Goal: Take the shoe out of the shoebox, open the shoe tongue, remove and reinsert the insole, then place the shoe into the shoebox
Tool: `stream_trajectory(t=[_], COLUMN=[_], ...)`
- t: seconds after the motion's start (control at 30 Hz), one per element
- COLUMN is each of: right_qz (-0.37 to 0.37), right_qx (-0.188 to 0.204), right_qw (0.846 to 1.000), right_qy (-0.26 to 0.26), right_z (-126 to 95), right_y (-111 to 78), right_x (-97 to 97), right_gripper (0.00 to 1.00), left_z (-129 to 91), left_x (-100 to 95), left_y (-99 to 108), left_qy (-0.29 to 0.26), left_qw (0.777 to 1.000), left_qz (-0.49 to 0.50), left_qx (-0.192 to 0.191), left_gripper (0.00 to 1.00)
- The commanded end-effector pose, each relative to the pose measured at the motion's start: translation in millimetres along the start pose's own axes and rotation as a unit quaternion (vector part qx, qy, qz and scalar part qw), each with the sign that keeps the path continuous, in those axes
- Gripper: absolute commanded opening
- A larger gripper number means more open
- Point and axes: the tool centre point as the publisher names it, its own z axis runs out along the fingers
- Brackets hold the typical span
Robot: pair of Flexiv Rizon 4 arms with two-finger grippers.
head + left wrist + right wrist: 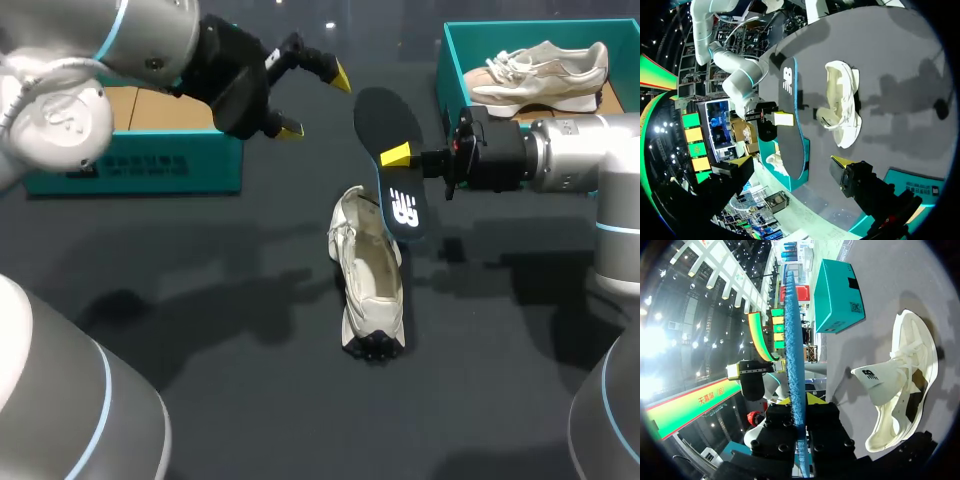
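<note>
Head view: the right gripper is clamped on the dark insole, holding it just above the shoe on the table, probably ready for reinsertion. The left gripper hangs spread and empty.
Left wrist view: the insole stands ahead, held by the right gripper.
Right wrist view: 2 fingers pinch the insole edge-on, beside the shoe's opening

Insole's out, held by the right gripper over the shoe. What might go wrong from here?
1. The right gripper pinches the insole at one spot near its middle, so it may bend or slip when pushed into the shoe.
2. The shoe lies free on the table; the left gripper is open and off it, so the shoe may slide or tip.
</note>
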Motion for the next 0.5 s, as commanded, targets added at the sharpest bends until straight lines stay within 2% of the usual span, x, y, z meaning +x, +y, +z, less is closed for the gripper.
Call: stream_trajectory(t=[0.03,0.17,0.3,0.5], right_qz=[0.000,0.000,0.000,0.000], right_qx=[-0.001,-0.001,-0.001,-0.001], right_qw=[1.000,1.000,1.000,1.000], right_qy=[-0.001,-0.001,-0.001,-0.001], right_z=[0.4,0.4,0.4,0.4], right_y=[-1.2,-1.2,-1.2,-1.2], right_x=[-0.3,-0.3,-0.3,-0.3], right_gripper=[0.00,0.00,0.00,0.00], left_z=[1.6,12.1,16.8,16.8], left_x=[7.3,15.6,24.0,24.0], left_y=[-4.7,-0.5,8.8,8.8], left_qy=[-0.115,-0.147,-0.164,-0.164], left_qw=[0.993,0.989,0.986,0.986], left_qz=[0.012,0.009,0.015,0.015], left_qx=[-0.011,0.000,0.038,0.038], left_gripper=[1.00,1.00,1.00,1.00])
